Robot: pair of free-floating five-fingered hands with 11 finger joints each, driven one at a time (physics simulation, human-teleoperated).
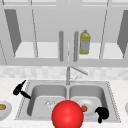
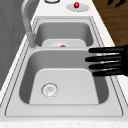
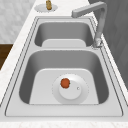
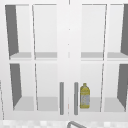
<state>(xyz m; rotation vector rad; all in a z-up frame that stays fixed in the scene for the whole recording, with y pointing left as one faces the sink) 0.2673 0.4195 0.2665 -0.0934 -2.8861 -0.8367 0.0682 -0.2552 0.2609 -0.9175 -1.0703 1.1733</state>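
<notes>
1. A pale speckled stone-look countertop (image 1: 10,85) runs across the lower part of the front view, below a white glass-fronted wall cabinet (image 4: 68,57) whose 2 long grey bar handles meet at the centre.
2. Set into the counter is a brushed-steel double sink (image 1: 67,86) with 2 rounded basins and a matte sheen. An angular grey tap (image 1: 71,72) rises at the divider, its spout turned toward the right of the frame.
3. The black left hand (image 1: 19,90) hangs at the left of the front view, above the sink's left rim. In the left side view its fingers (image 2: 105,61) lie straight and parallel, extended over the basin with the round metal drain (image 2: 49,89); it holds nothing.
4. The black right hand (image 1: 102,113) sits at the lower right of the front view, by the sink's front right corner. It looks bunched, but I cannot tell whether its fingers are curled.
5. Nearest it, a flat round white plate (image 3: 70,88) rests on the right basin's floor, carrying a small orange-red rounded item (image 3: 65,83), so it sits low and contained.
6. A large glossy red sphere (image 1: 67,114) covers the lower centre of the front view.
7. A yellow plastic bottle with a pale label (image 4: 84,96) stands upright on the cabinet's lower shelf, right of the handles.
8. At the lower left edge, a white dish holding a brownish piece (image 1: 3,107) lies on the counter.
</notes>
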